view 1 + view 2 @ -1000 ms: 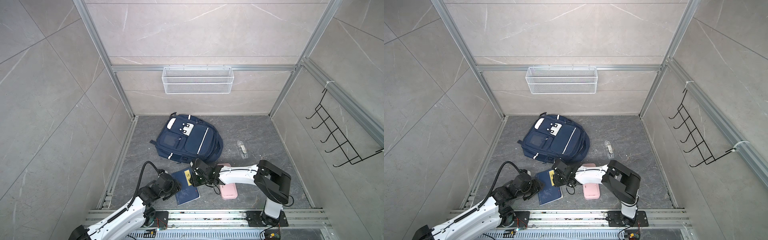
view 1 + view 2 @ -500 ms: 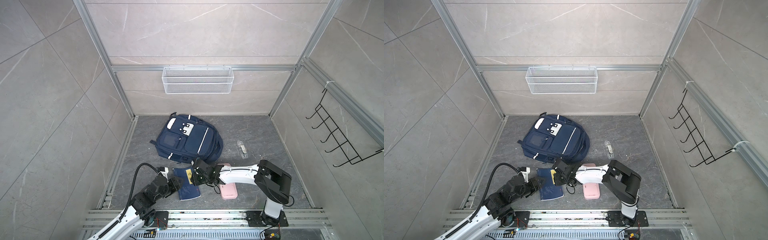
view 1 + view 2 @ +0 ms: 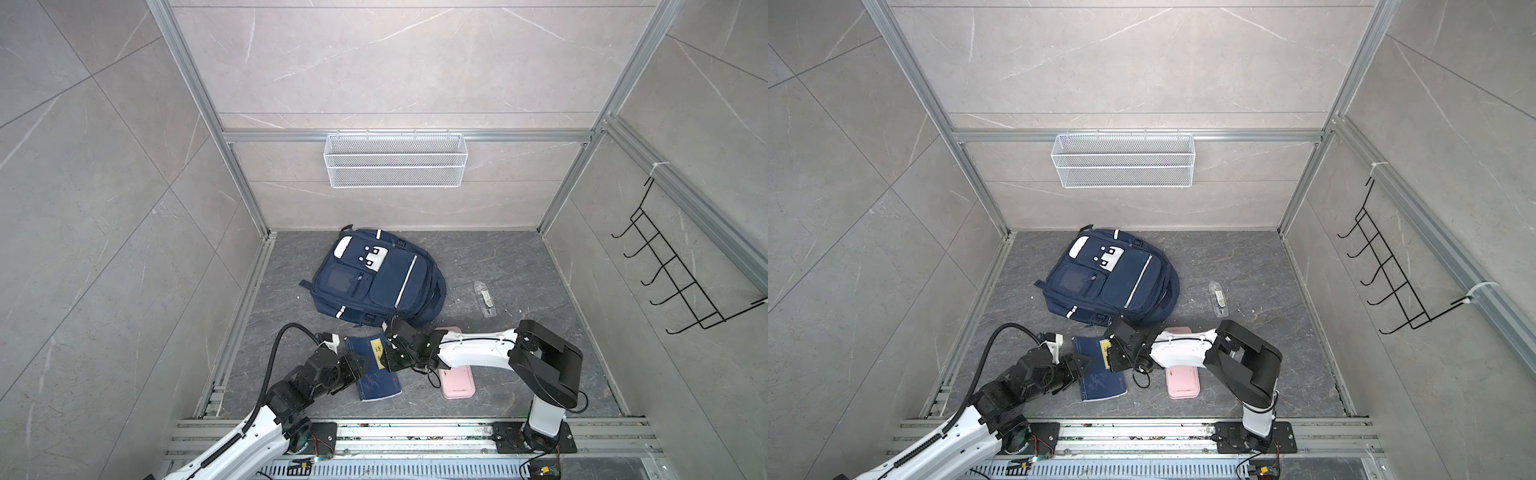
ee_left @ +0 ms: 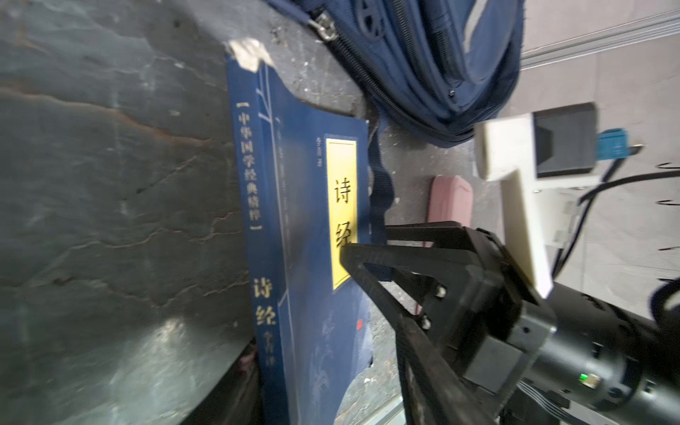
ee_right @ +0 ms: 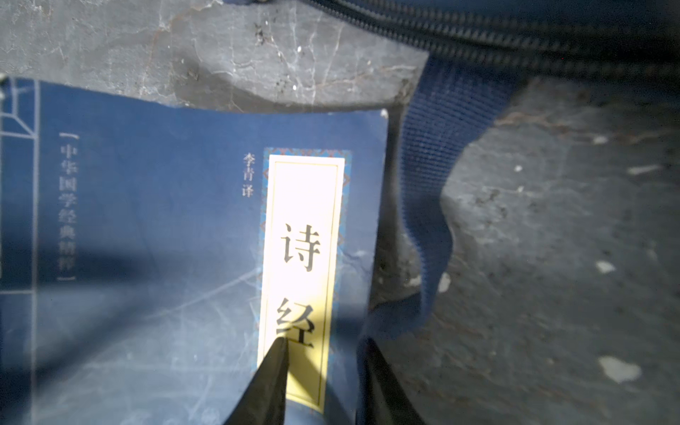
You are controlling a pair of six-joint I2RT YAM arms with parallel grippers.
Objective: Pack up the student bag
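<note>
While the student bag point(image 3: 374, 282) lies flat toward the back of the floor point(image 3: 519, 266) with no pocket visibly open, nothing appears packed: navy book point(image 3: 376, 378), pink case point(image 3: 457, 380) and small clear item point(image 3: 484, 299) all lie outside it. Left gripper point(image 3: 358, 362): part-open at the book's spine edge, book held between its fingers. Right gripper point(image 5: 323, 347): jaws apart, one tip on the yellow label point(image 5: 305, 239), grip uncertain.

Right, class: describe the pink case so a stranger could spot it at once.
Find the big navy backpack on the grey floor. Just on its near side, beside the blue book, a flat rounded case lies partly under the white right arm. It is the only pink thing.
</note>
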